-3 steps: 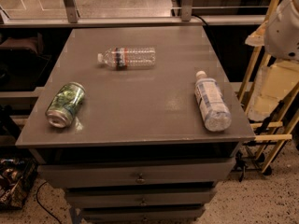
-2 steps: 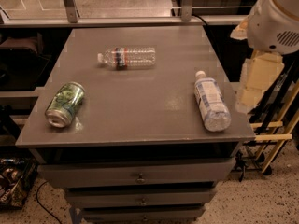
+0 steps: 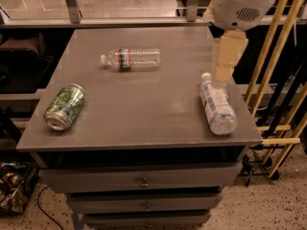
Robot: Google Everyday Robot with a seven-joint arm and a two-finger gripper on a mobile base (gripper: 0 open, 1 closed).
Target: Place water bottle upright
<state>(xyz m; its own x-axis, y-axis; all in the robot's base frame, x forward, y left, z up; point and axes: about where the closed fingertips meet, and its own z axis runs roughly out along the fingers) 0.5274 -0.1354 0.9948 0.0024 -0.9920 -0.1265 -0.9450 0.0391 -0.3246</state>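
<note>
The water bottle (image 3: pixel 132 59) is slim, clear and ribbed, with a white cap and a narrow red-and-blue band. It lies on its side at the back middle of the grey tabletop (image 3: pixel 144 114), cap pointing left. My arm comes in from the top right with a white round joint and a cream link hanging down. That link (image 3: pixel 222 75) is a finger of my gripper, above the table's right side. It is well to the right of the water bottle and just over the cap of a fatter bottle.
A fatter bottle (image 3: pixel 218 104) with a white-blue label lies on its side near the right edge. A green drink can (image 3: pixel 64 106) lies on its side at the front left. Yellow poles (image 3: pixel 273 56) stand to the right. Drawers (image 3: pixel 144 181) are below the top.
My arm has swung left from the right edge of the view to over the table's right side. The bottles and can have not moved.
</note>
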